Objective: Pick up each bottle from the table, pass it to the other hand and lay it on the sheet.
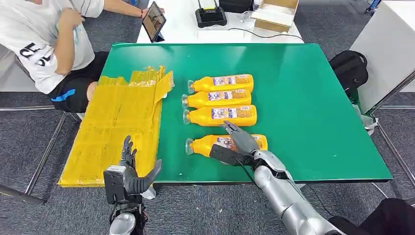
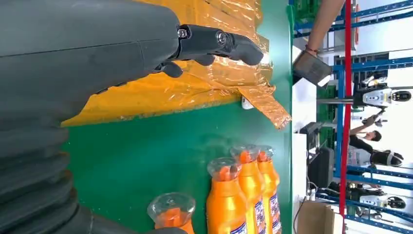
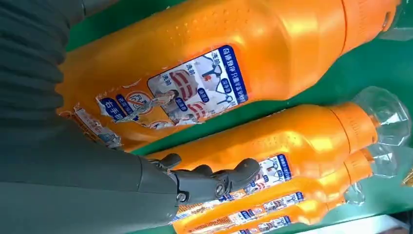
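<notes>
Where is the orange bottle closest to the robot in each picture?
Head view: the nearest orange plastic bottle lies under the right hand, in front of three others.
Left wrist view: its clear cap shows at the bottom edge.
Right wrist view: it is the biggest bottle, across the top.
Shared landmark: the green table.

Green table (image 1: pixel 313 98) fills centre frame; grey carpet around it. Seated person in white shirt (image 1: pixel 46 44) at 10 o'clock holds a tablet (image 1: pixel 154 20) at 11 o'clock. White desk at 12 o'clock carries a black router (image 1: pixel 210 16) and an open cardboard box (image 1: pixel 275 13); black backpack (image 1: pixel 349 68) on floor at 2 o'clock.
</notes>
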You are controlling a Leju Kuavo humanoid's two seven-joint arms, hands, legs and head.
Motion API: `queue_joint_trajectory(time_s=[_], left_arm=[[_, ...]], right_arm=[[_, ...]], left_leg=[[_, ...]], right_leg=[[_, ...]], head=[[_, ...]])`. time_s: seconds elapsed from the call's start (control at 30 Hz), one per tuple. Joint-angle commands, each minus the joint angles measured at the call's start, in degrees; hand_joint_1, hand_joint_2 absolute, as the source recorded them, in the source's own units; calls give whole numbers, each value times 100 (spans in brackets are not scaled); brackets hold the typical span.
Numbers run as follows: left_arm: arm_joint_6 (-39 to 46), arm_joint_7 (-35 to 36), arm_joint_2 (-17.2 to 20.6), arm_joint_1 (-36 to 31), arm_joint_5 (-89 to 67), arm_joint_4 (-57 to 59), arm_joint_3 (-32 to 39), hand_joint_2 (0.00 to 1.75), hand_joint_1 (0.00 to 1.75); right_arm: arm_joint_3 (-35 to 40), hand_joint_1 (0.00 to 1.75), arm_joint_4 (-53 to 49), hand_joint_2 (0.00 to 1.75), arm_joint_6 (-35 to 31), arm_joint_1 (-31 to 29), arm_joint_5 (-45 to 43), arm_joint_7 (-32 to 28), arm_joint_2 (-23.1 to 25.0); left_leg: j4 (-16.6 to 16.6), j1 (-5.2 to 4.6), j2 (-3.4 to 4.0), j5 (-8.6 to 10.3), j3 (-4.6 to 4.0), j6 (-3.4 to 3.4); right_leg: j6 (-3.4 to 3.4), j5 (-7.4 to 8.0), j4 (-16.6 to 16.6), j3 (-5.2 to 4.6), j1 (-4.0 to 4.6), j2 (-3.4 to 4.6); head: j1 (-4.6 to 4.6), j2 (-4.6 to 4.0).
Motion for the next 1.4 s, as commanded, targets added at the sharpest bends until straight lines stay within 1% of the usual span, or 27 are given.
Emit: queue_joint_trajectory(time_s=[0.03,0.07,0.13,0.27,0.3,0.37,0.4,0.47,0.5,0.7,0.73,0.8,0.83,0.87,0.9,0.93,0.97,1.0,1.03,1.07,1.17,1.3,1.4], left_arm=[[13,25,80,-219,5,398,102,175,0],[14,22,81,-217,10,403,115,175,0],[5,21,79,-204,10,399,130,175,0],[28,27,84,-177,-4,389,161,175,0],[34,34,87,-168,-5,387,178,175,0],[15,44,95,-158,0,412,204,175,0],[-5,49,97,-161,9,443,215,175,0],[-4,52,93,-156,25,474,238,175,0],[-3,52,92,-154,25,476,238,175,0],[21,58,97,-149,40,490,248,175,0],[15,58,101,-155,46,511,242,175,0],[11,68,105,-175,58,549,220,175,0],[12,71,102,-186,63,568,211,175,0],[11,76,107,-199,70,592,196,175,0],[10,81,111,-216,77,620,182,175,0],[12,86,112,-231,85,644,172,175,0],[13,90,112,-257,91,677,164,175,0],[17,93,111,-273,95,700,163,175,0],[21,93,110,-289,98,722,164,175,0],[168,4,33,-305,256,717,296,175,0],[212,3,17,-326,323,697,360,175,0],[223,-8,42,-360,364,695,377,175,0],[223,-8,42,-360,364,695,377,175,0]], right_arm=[[367,0,382,175,112,-277,-109,60,-249],[378,0,318,175,28,-265,-134,85,-300],[402,0,193,175,-56,-224,-82,168,-373],[435,0,112,175,26,-235,-63,363,-509],[467,0,98,175,61,-247,-39,421,-545],[526,0,96,175,147,-272,-43,492,-607],[557,0,109,175,183,-285,-49,507,-638],[610,0,122,175,225,-278,-57,519,-672],[612,0,125,175,225,-268,-57,519,-672],[690,0,97,175,259,-254,-56,564,-725],[721,0,140,175,293,-270,-62,588,-735],[809,0,273,175,371,-329,-71,627,-757],[841,0,351,175,398,-355,-88,629,-759],[902,0,457,175,482,-398,-110,636,-766],[962,3,559,175,535,-430,-133,634,-767],[1031,21,669,175,582,-477,-144,634,-771],[1109,54,798,175,663,-542,-157,621,-776],[1132,89,876,175,715,-580,-196,606,-771],[1128,138,923,175,738,-599,-228,596,-769],[1178,152,1047,175,778,-651,-293,592,-757],[1178,175,1081,175,796,-664,-325,595,-758],[1217,175,1119,175,849,-710,-361,590,-768],[1217,175,1119,175,849,-710,-361,590,-768]], left_leg=[[-4,-2,4,-7,25,7],[-3,-2,0,-3,13,5],[-4,-2,-1,-6,23,8],[-3,-2,-1,-3,13,6],[-2,-1,3,-10,27,9],[-3,-3,0,-3,13,5],[-3,0,3,-10,29,8],[-4,-1,1,-2,14,4],[-5,-1,5,-8,29,7],[-5,-2,0,-3,20,6],[-4,0,4,-9,31,8],[-3,0,1,-3,17,5],[-5,0,3,-8,32,8],[-5,-1,-1,-4,23,6],[-5,1,1,-8,32,7],[-6,0,1,-4,26,5],[-7,-1,3,-9,40,9],[-6,2,3,-6,31,6],[-6,-1,0,-3,24,5],[-6,1,1,-3,28,5],[-5,2,-6,-2,35,6],[-5,1,-5,-1,37,5],[-9,3,-5,-6,57,9]], right_leg=[[-14,-6,-5,25,2,-1],[-9,-3,-3,13,1,-4],[-13,-7,-5,24,2,-7],[-10,-4,-4,14,1,-5],[-16,-9,-5,28,3,-4],[-9,-4,-4,14,0,-4],[-17,-9,-6,29,4,-4],[-9,-3,-5,14,1,-3],[-16,-7,-7,28,2,-1],[-10,-4,-6,20,0,-4],[-15,-8,-8,31,3,-2],[-10,-3,-6,19,2,-2],[-17,-7,-9,34,4,-3],[-12,-5,-7,25,2,-5],[-17,-8,-9,34,5,-5],[-13,-4,-9,27,3,-3],[-20,-9,-10,41,4,-4],[-15,-5,-10,32,5,-2],[-11,-3,-8,24,2,-3],[-12,-3,-9,27,4,-3],[-11,-4,-10,36,4,-11],[-9,-3,-9,40,3,-8],[-18,-7,-15,62,7,-11]], head=[[0,0],[0,0],[0,0],[0,0],[0,0],[0,0],[0,0],[-2,0],[0,0],[0,0],[0,0],[0,0],[0,0],[0,0],[0,0],[0,0],[0,0],[0,0],[-2,0],[0,0],[0,0],[0,0],[0,0]])
